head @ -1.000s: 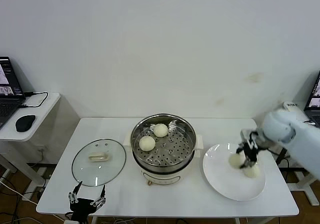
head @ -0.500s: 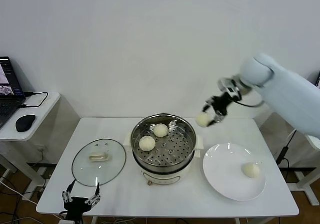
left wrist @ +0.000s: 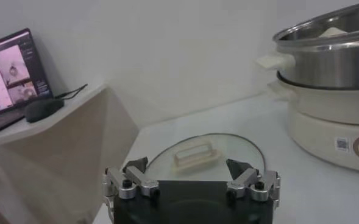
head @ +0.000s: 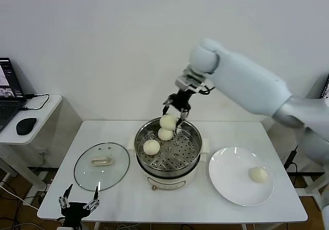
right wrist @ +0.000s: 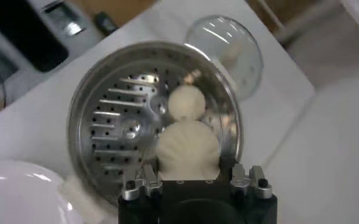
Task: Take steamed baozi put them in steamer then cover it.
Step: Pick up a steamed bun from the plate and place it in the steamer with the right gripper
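Note:
My right gripper [head: 174, 113] hangs over the back of the steamer [head: 191, 132], shut on a cream-white baozi [head: 168, 121]. In the right wrist view the held baozi [right wrist: 187, 149] sits between the jaws of the right gripper [right wrist: 188, 171], above the perforated tray [right wrist: 121, 125]. Two baozi lie on the tray [head: 165, 134] [head: 151, 146]. One baozi [head: 258, 174] lies on the white plate [head: 231, 181]. The glass cover [head: 101, 165] lies flat on the table left of the steamer. My left gripper [head: 78, 204] is open and empty at the table's front edge, just before the cover [left wrist: 200, 155].
A side table at the far left holds a laptop [head: 7, 93] and a black mouse [head: 25, 126]. The white plate stands right of the steamer. The steamer's side [left wrist: 331, 91] rises to the right of the left gripper [left wrist: 191, 178].
My right gripper lifted a baozi off the plate and carried it left, from the plate to above the back of the steamer. The left gripper shifted slightly left.

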Controlling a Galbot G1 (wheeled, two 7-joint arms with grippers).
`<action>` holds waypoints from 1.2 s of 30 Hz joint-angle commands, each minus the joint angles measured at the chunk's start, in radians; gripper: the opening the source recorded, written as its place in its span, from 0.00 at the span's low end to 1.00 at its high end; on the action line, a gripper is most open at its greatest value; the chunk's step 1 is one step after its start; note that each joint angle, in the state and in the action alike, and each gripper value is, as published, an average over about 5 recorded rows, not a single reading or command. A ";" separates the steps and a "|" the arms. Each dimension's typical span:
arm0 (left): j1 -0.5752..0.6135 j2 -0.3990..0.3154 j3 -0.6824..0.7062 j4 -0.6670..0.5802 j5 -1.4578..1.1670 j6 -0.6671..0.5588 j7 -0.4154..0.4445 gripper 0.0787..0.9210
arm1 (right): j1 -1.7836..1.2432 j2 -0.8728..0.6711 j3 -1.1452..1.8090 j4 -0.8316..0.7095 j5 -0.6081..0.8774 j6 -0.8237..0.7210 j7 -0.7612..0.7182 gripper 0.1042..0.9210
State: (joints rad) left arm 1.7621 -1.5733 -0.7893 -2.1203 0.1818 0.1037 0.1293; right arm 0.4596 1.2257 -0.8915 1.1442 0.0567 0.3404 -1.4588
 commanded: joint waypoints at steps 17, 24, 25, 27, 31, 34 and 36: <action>0.001 0.001 0.001 -0.010 -0.013 0.002 0.005 0.88 | -0.053 0.004 -0.186 0.255 -0.257 0.163 0.047 0.62; -0.004 0.000 0.003 -0.002 -0.013 0.001 0.004 0.88 | -0.092 0.021 -0.184 0.253 -0.298 0.167 0.054 0.62; -0.005 -0.001 0.004 -0.001 -0.013 0.001 0.005 0.88 | -0.097 0.025 -0.183 0.251 -0.300 0.166 0.055 0.62; -0.006 -0.002 0.004 0.000 -0.013 0.002 0.005 0.88 | -0.104 0.030 -0.181 0.249 -0.304 0.165 0.056 0.62; -0.009 -0.001 0.005 0.005 -0.013 0.002 0.006 0.88 | -0.113 0.032 -0.180 0.251 -0.301 0.160 0.057 0.62; -0.013 0.000 0.005 0.010 -0.013 0.002 0.006 0.88 | -0.115 0.032 -0.181 0.254 -0.290 0.148 0.056 0.62; -0.018 -0.001 0.005 0.014 -0.013 0.003 0.007 0.88 | -0.115 0.034 -0.182 0.253 -0.274 0.138 0.054 0.62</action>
State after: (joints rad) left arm 1.7458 -1.5747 -0.7841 -2.1085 0.1689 0.1056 0.1356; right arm 0.3573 1.2578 -1.0660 1.3846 -0.2058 0.4822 -1.4047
